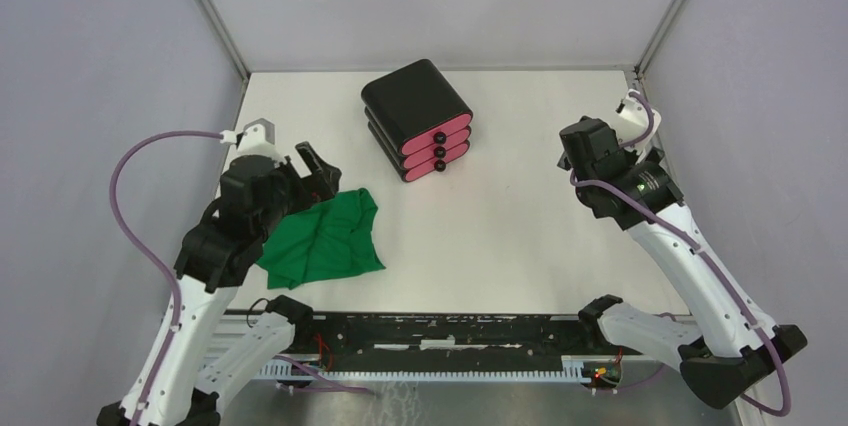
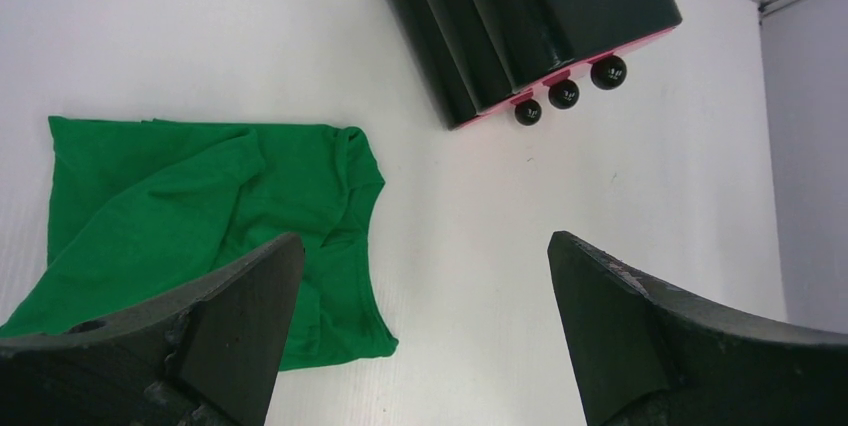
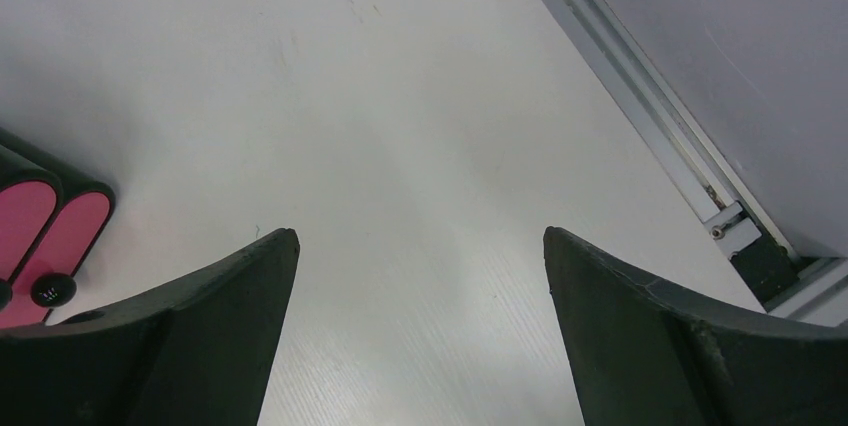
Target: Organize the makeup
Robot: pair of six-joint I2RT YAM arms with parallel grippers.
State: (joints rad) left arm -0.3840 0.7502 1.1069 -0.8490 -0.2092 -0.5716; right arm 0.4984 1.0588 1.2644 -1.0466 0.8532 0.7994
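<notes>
No makeup item shows in any view: the sponges, pad, puff, tube and compact are all out of sight. My left gripper (image 1: pixel 318 168) is open and empty, hovering over the far edge of the green cloth (image 1: pixel 325 236). In the left wrist view the gripper (image 2: pixel 422 241) has its jaws wide apart over bare table, with the cloth (image 2: pixel 200 206) at the left. My right gripper (image 1: pixel 572 146) is open and empty above the right side of the table. In the right wrist view it (image 3: pixel 420 233) frames mostly bare table.
A black box with three pink drawers (image 1: pixel 415 106) stands at the back centre, all drawers shut; it shows in the left wrist view (image 2: pixel 530 6) and at the right wrist view's left edge (image 3: pixel 40 236). A metal frame rail (image 3: pixel 640 96) borders the white table (image 1: pixel 520 236).
</notes>
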